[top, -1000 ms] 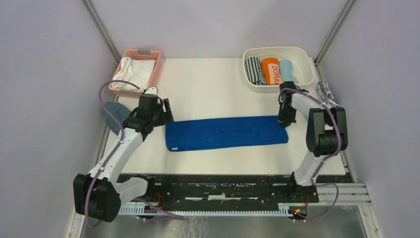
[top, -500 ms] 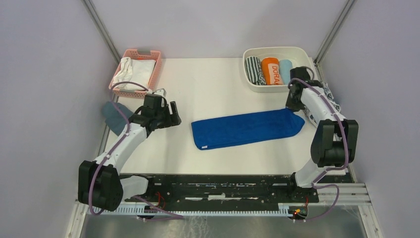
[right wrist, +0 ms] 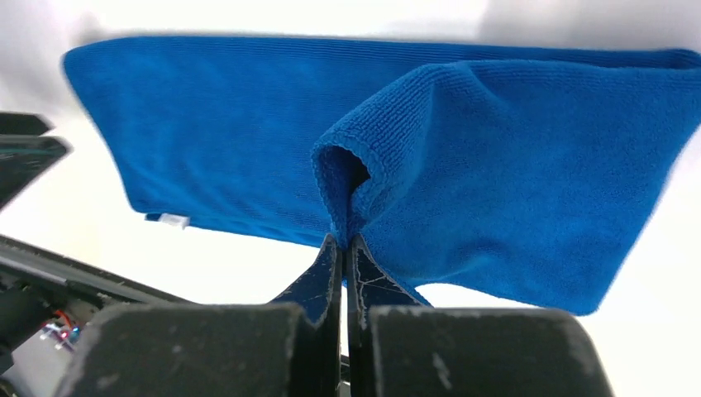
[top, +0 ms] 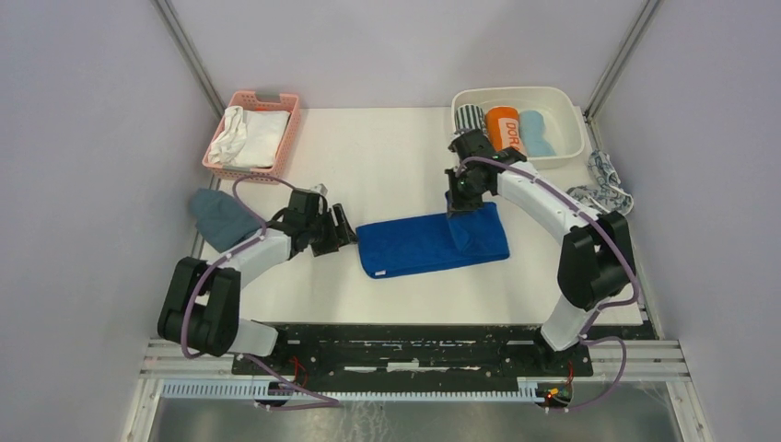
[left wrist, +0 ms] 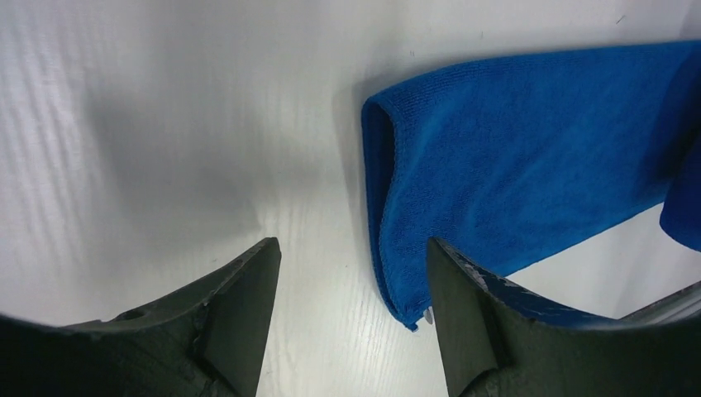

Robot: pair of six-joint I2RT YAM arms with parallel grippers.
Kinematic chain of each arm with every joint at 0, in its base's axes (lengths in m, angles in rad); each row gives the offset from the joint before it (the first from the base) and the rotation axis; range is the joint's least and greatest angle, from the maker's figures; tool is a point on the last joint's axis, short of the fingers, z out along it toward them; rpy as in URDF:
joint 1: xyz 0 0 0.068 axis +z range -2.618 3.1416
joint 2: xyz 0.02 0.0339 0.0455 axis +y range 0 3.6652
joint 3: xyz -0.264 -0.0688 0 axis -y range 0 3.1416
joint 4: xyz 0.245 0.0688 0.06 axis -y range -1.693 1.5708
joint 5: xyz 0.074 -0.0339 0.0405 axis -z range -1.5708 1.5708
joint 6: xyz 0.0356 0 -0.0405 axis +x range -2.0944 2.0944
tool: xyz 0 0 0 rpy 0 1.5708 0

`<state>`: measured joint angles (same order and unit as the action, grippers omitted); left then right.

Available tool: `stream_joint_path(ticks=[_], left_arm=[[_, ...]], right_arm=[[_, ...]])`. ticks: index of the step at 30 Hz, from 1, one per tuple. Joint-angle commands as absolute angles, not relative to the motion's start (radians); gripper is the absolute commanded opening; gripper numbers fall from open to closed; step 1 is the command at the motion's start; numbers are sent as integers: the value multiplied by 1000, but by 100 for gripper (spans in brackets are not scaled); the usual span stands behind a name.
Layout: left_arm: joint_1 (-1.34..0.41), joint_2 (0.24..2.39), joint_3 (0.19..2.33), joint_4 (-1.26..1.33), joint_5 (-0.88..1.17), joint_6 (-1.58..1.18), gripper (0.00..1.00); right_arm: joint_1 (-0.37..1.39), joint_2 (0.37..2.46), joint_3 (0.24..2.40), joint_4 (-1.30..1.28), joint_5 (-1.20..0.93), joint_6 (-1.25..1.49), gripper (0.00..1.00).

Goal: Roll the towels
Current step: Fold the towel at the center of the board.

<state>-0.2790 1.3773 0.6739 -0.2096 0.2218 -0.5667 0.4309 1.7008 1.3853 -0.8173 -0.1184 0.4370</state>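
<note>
Pinching a fold of the royal blue towel (top: 405,247), the right claw (right wrist: 343,241) hides its edge; left claw (left wrist: 351,246) gapes empty.

I count one royal blue towel (top: 414,244), one patterned towel (top: 603,184) at the right edge, one teal-grey cloth (top: 221,216) at the left, one pink basket (top: 291,129), one white tub (top: 520,92) with three rolls (top: 504,129)

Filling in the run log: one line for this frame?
task: roll towels | right gripper: shut on royal blue towel end, doubled over the rest | left gripper: open at other end
</note>
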Motion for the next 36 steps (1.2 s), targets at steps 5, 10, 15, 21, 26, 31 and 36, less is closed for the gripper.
stream_joint_path(ticks=[5,10,15,21,26,31,36], left_arm=[[-338,1486,658,-73,234,-634,63],[-349,1534,651,-55,233,-633,53],[-367,1561,646,-43,238,-635,36],[-380,1570,641,-36,235,-637,13],[-388,1568,640,-37,231,-637,11],[-392,1563,637,-43,219,-635,11],[-400,1557,638,-52,206,-634,11]], right_arm=[[607,1803,1542,-799,-146,543,0],[683,1858,1608,-807,-128,577,0],[741,1904,1651,-797,-130,614,0],[790,1956,1699,-788,-138,650,1],[801,1974,1695,-745,-121,710,1],[809,1990,1702,-707,-124,750,2],[819,2012,1711,-681,-147,773,3]])
